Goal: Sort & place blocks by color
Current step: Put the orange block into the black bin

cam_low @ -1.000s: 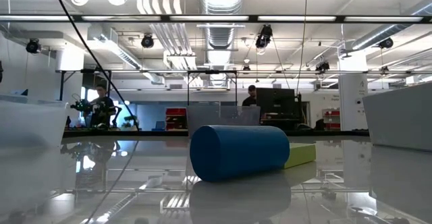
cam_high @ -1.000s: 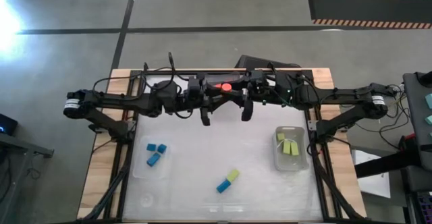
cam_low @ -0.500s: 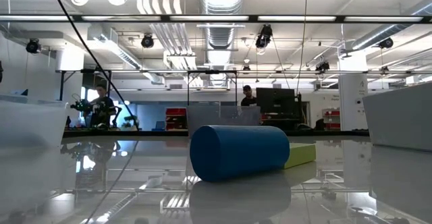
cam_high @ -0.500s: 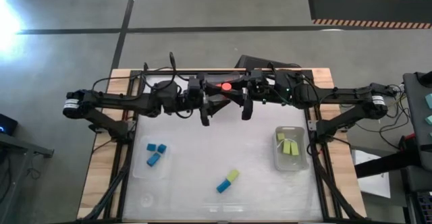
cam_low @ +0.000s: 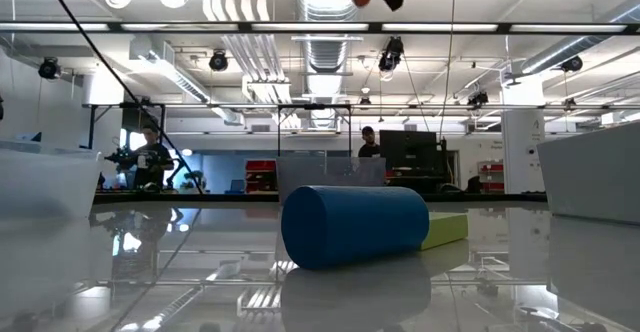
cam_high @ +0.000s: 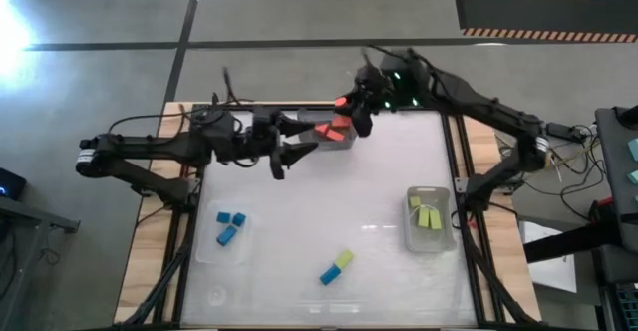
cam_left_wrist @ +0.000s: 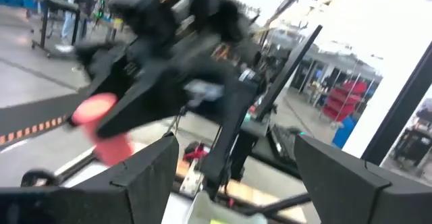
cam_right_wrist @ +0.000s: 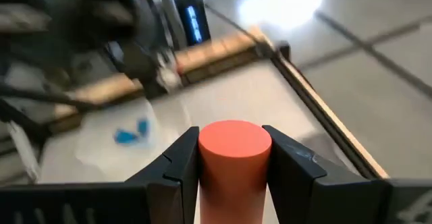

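Above the table's far edge, the right gripper clamped an orange-red block.
Left gripper waited nearby, fingers apart; best lowered steadily over the far bin before release.

Honestly nothing readable anywhere here: no labels, brand names or numbers on the arms, the blocks, the bins or the worktop. The stuff in the room behind is too far off or too blurry to make out any lettering.
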